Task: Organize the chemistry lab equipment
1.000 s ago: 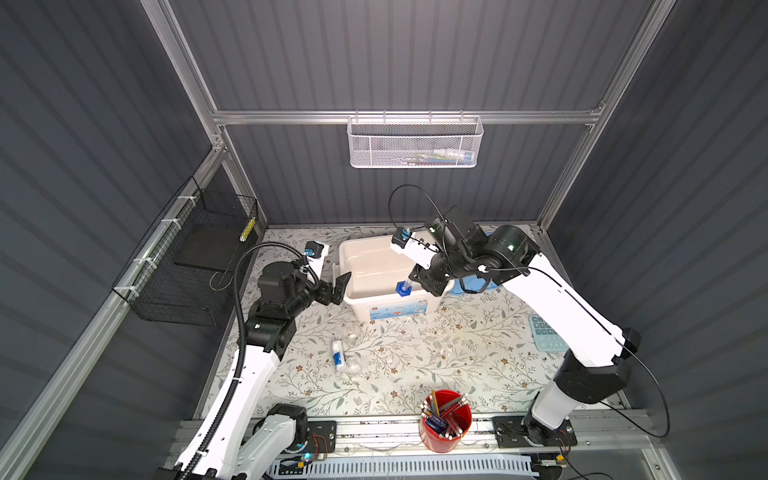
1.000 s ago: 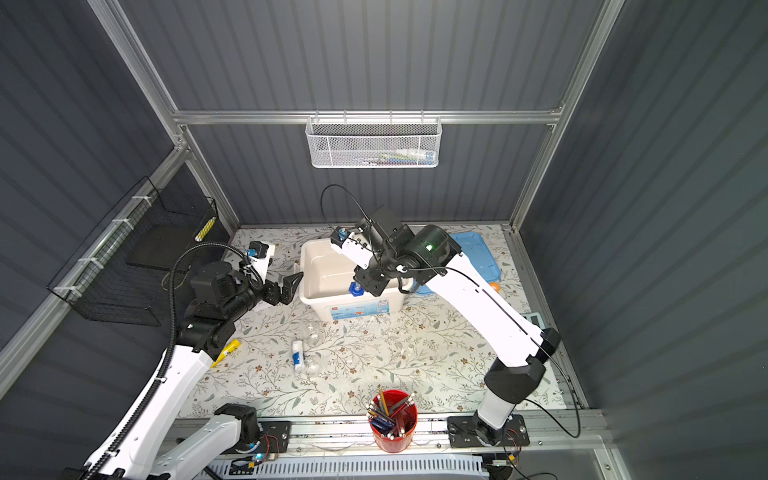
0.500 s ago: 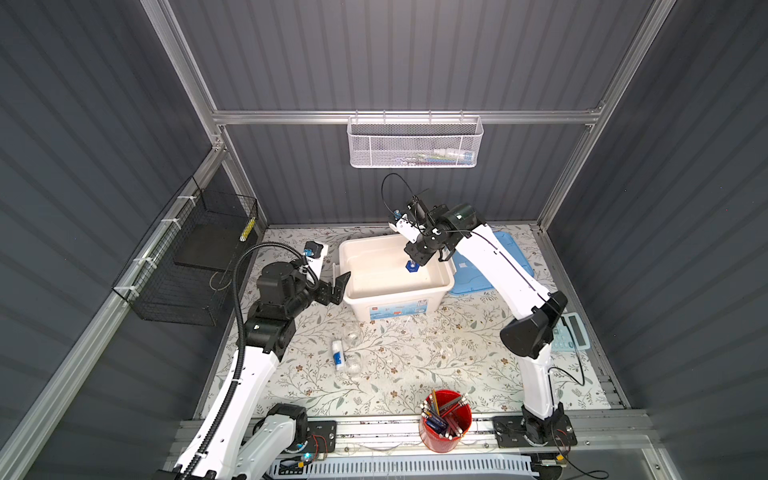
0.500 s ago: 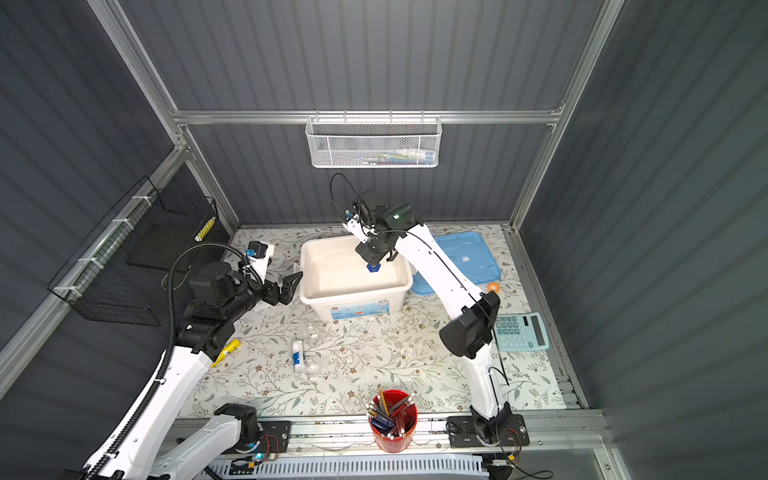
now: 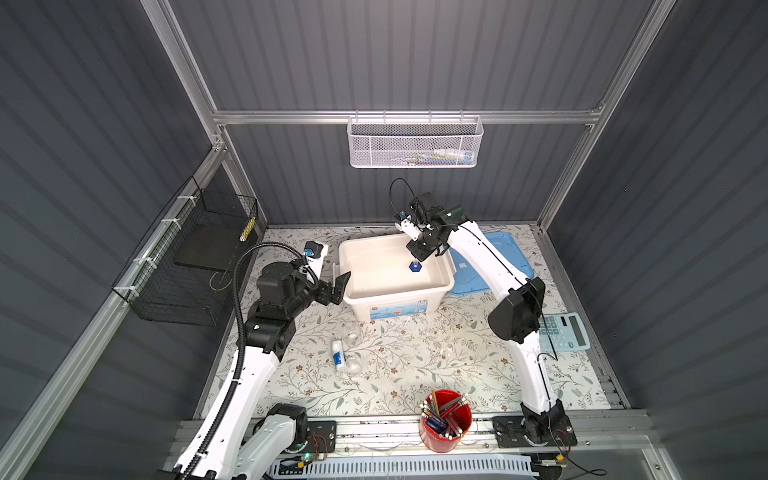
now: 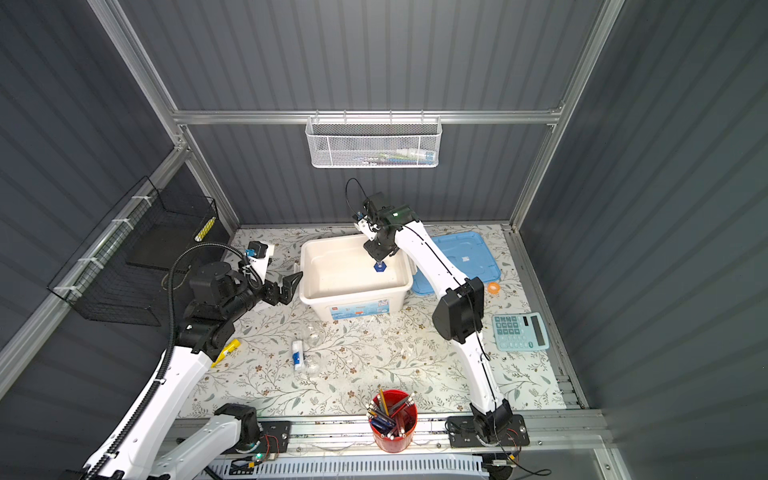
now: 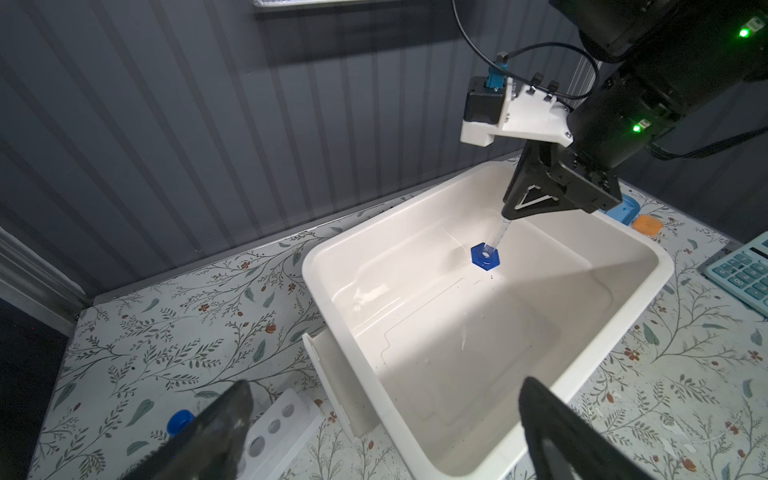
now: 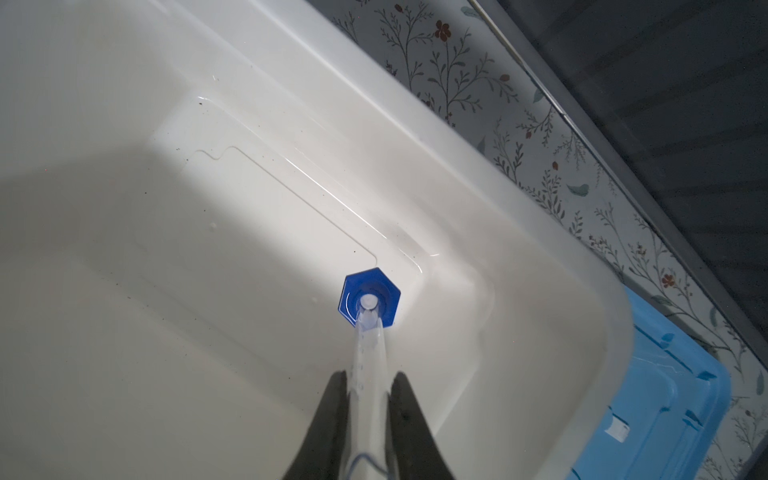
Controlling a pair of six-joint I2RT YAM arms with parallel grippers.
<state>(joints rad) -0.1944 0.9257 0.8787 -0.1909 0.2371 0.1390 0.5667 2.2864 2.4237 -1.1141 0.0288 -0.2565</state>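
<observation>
Clamping measuring cylinder point(image 8: 368, 332), right claw point(image 8: 370, 376) above white bin point(image 8: 208, 249), blue lid point(image 8: 673, 395) beside

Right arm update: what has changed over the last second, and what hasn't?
The right gripper, shut on the slim clear measuring cylinder with the blue hexagonal foot, carried it from the white plastic bin's front edge back into the bin; its elbow folded back off the pale blue calculator. Nothing was let go. The open left gripper beside the bin and the clear round flasks stayed put.
</observation>
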